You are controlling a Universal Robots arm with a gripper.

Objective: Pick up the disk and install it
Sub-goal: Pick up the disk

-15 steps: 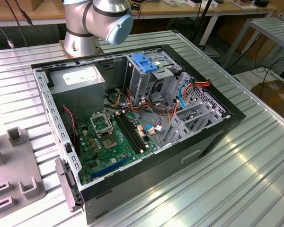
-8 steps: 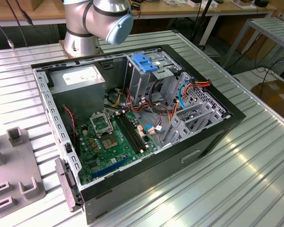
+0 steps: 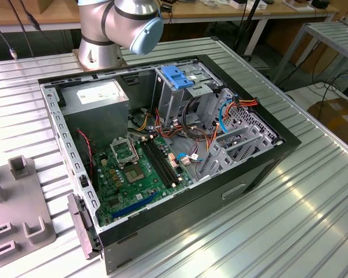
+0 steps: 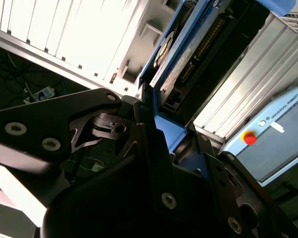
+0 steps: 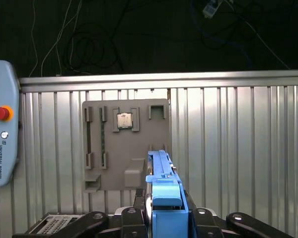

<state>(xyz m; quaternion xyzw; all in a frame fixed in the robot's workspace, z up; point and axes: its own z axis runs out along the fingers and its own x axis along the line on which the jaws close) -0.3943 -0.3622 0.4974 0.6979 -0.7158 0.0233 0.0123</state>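
My gripper [image 5: 165, 220] is shut on the disk [image 5: 163, 186], which shows edge-on in the first wrist view as a blue plastic carrier standing up between the black fingers [image 5: 131, 218]. In the second wrist view the disk [image 4: 186, 54] runs away from the gripper [image 4: 161, 131], blue frame on one side, dark body and connector row on the other. The disk hangs in the air above the ribbed metal table [image 5: 238, 148]. In the exterior view the open computer case [image 3: 162, 145] lies on its side, with a drive cage [image 3: 185, 92] at its far end.
A grey fixture plate [image 5: 126, 144] carrying a square chip [image 5: 125, 120] lies on the table below the disk; part of the plate [image 3: 14, 214] is at the exterior view's left. A teach pendant [image 5: 2, 129] lies beside it. The arm's base [image 3: 119, 26] stands behind the case.
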